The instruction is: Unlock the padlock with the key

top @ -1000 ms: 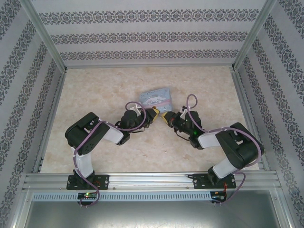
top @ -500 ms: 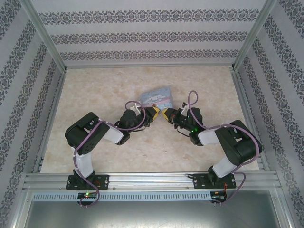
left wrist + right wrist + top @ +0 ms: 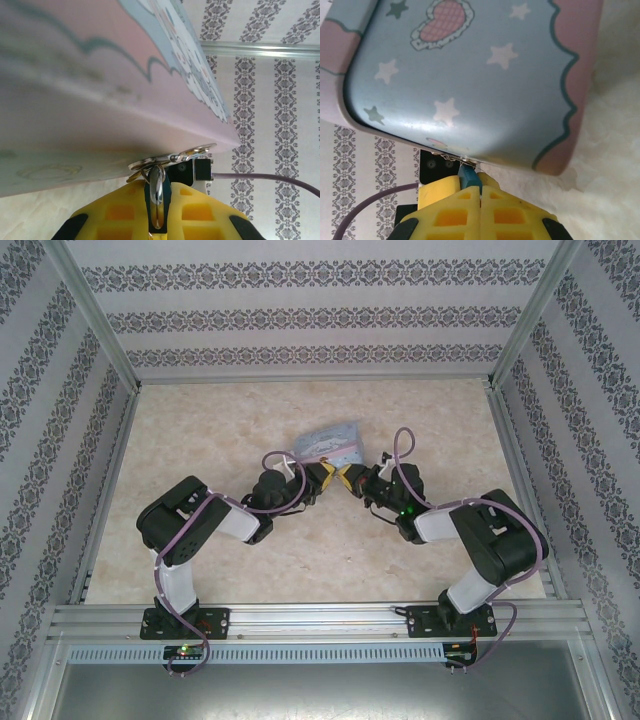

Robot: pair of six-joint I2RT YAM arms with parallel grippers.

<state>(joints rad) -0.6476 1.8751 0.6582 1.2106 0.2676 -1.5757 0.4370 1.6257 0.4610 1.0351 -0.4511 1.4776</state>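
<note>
The tiny blue-teal padlock (image 3: 156, 196) sits clamped between my left gripper's yellow fingers (image 3: 120, 210), its silver shackle end up against the tin's edge. From the right wrist it shows as a teal block (image 3: 469, 179) just past my right gripper (image 3: 480, 192). That gripper is shut, its pads pinching the thin key, which is almost wholly hidden in the seam. Silvery flat pieces on a ring (image 3: 196, 151) lie at the tin's rim. Seen from above, the left gripper (image 3: 326, 478) and right gripper (image 3: 349, 480) meet tip to tip.
The pale blue and pink cartoon tin (image 3: 330, 443) hangs tilted just beyond both grippers and looms close over each wrist camera (image 3: 470, 75). Patterned walls and metal posts (image 3: 95, 320) enclose the beige table (image 3: 220, 420), with free room left, right and behind.
My right gripper has risen a little, its tips still close to the left gripper's. The tin has tipped and shifted a little farther back. The left arm has barely moved.
</note>
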